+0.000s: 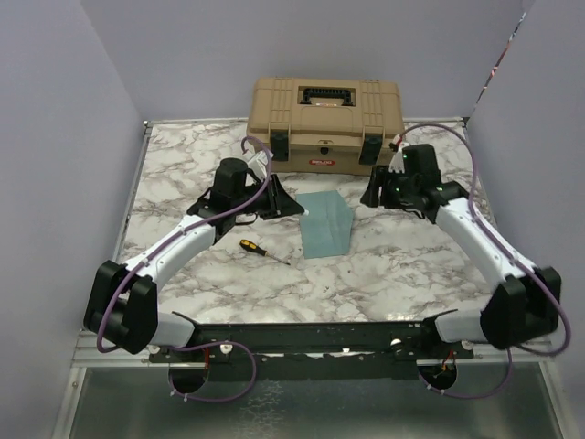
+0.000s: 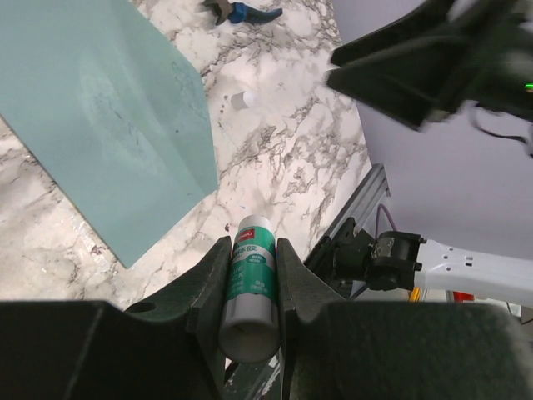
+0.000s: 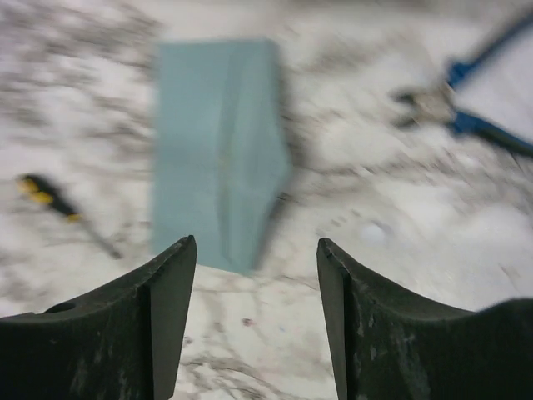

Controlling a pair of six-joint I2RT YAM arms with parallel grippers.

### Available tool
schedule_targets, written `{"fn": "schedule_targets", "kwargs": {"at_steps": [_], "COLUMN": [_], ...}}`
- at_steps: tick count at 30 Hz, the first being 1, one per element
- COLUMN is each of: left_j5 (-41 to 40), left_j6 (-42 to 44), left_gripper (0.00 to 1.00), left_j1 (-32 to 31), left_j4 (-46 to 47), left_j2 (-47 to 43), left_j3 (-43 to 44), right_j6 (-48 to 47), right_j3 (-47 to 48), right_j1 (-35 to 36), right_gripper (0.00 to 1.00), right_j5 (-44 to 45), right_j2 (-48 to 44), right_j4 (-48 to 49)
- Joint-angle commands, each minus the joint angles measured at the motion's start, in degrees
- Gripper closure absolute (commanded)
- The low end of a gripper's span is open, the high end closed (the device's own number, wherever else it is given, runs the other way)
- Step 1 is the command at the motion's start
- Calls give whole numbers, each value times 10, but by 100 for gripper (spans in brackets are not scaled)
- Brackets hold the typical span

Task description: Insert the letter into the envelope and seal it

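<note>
The envelope (image 1: 326, 224) lies flat on the table (image 1: 393, 265) between the two arms, and no letter shows outside it. It looks like thin, light paper that would bend and slide easily, so it is best pinned flat or pinched at an edge. The left gripper (image 2: 252, 246) is clamped on a glue stick (image 2: 250, 292) just beside the envelope's left edge, while the right gripper (image 3: 256, 243) hangs near the other side, jaws apart and empty.

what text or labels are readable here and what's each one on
Glue stick: red tag and white characters, too blurred to read.
Tan toolbox: red front label, too small to read.
Envelope: no writing visible.
</note>
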Motion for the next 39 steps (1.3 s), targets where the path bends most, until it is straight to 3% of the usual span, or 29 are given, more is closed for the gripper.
{"fn": "schedule_targets", "kwargs": {"at_steps": [1, 5, 9, 15, 24, 29, 35, 39], "left_j5": [35, 102, 135, 153, 176, 176, 175, 174], "left_j6": [29, 29, 27, 24, 39, 36, 27, 9], "left_gripper": [100, 100, 100, 100, 100, 100, 100, 96], "left_j1": [-13, -18, -22, -26, -28, -28, -28, -28], "left_j4": [-2, -2, -2, -2, -2, 2, 13, 36], "left_j2": [14, 36, 38, 33, 5, 0, -1, -7], "left_j3": [32, 47, 51, 56, 53, 53, 51, 46], "right_j6": [-31, -53, -111, -216, -263, -280, -285, -290], "right_j3": [-31, -75, -68, -39, -31, -22, -19, -18], "right_j1": [14, 41, 75, 147, 182, 194, 203, 211], "right_gripper": [33, 24, 22, 23, 28, 37, 61, 70], "right_j5": [-316, -446, -466, -423, -345, -333, -315, -299], "right_j2": [-122, -170, -165, -131, -83, -76, -75, -73], "right_j4": [172, 292, 282, 219, 196, 187, 188, 181]}}
